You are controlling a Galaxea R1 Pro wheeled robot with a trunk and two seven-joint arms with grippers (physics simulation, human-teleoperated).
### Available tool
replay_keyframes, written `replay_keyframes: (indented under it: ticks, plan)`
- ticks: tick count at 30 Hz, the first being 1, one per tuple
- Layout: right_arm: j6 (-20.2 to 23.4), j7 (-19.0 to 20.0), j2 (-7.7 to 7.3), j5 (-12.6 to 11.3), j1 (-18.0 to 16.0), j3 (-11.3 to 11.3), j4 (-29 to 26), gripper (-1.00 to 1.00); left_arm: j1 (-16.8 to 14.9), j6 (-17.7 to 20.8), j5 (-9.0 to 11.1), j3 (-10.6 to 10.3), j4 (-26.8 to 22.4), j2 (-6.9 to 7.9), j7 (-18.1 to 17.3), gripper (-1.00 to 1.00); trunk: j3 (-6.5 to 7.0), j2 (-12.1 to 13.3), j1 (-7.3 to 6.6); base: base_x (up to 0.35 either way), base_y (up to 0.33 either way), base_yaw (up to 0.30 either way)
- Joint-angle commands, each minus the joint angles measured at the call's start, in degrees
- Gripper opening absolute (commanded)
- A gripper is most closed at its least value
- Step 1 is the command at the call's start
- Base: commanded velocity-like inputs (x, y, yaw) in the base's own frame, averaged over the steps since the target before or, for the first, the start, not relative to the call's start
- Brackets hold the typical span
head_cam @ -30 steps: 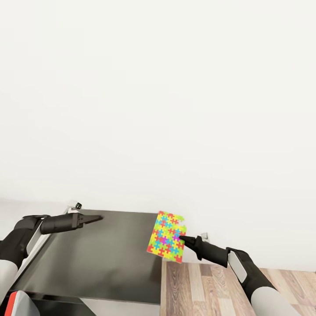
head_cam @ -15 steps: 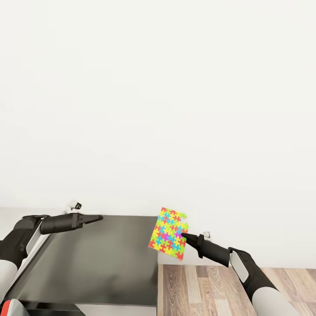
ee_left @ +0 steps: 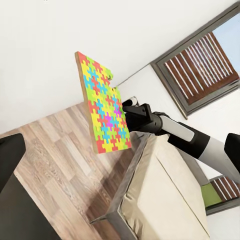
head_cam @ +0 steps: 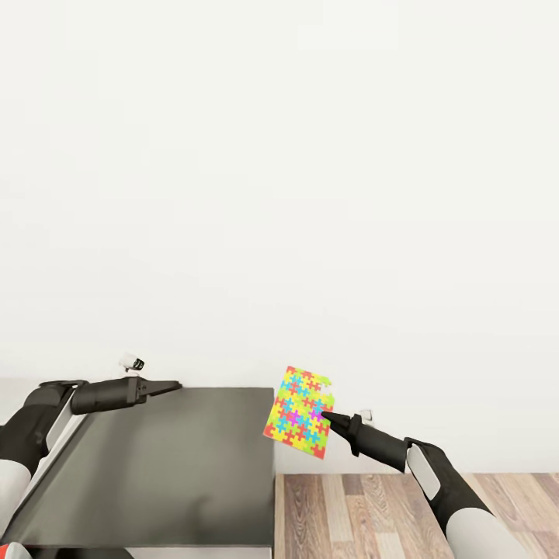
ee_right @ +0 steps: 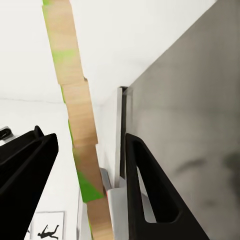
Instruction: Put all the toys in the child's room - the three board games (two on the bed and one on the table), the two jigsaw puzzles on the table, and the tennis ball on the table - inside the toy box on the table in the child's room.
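1. R gripper (head_cam: 324, 419) is clamped on a jigsaw puzzle (head_cam: 300, 414), pinching its edge. The slab stands nearly upright, colour face toward the head cam, sticking out past the fingertips and up from them.
2. R wrist cam: the puzzle's wood-coloured edge (ee_right: 80, 130) runs between the two black fingers (ee_right: 150, 190), w/ green patches on it.
3. L wrist cam: same puzzle (ee_left: 102, 105) seen face-on, R gripper (ee_left: 126, 111) at its side edge; bed (ee_left: 170, 200) w/ beige mattress lies below and behind that arm, over the wood floor (ee_left: 55, 150).
4. L gripper (head_cam: 172, 385) holds nothing; jaws are wide open, fingers far apart. It hovers over the far edge of a dark grey top (head_cam: 163, 458).
5. Puzzle hangs just beyond that top's R corner, above floor (head_cam: 373, 512), well apart from the L gripper's tips.
6. Plain white wall (head_cam: 279, 171) behind both grippers.
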Motion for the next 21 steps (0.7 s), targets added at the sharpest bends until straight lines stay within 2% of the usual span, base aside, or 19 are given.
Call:
replay_keyframes:
  ticks: [1,9,21]
  plan:
    - [0.3,0.1,0.03,0.0,-0.1,-0.1,0.0,-1.00,0.0,0.6,0.0,0.0,0.0,0.02,-0.2,1.00,-0.03,-0.1,0.04,0.000,0.000,-0.037]
    - [0.2,0.0,0.07,0.0,-0.1,-0.1,0.0,-1.00,0.0,0.6,0.0,0.0,0.0,0.02,-0.2,1.00,0.71,-0.1,0.04,0.000,0.000,-0.010]
    - [0.2,-0.1,0.08,0.1,-0.1,-0.1,0.0,-1.00,0.0,0.8,0.0,0.0,0.0,-0.01,-0.2,1.00,1.47,-0.1,0.04,-0.040,0.000,0.060]
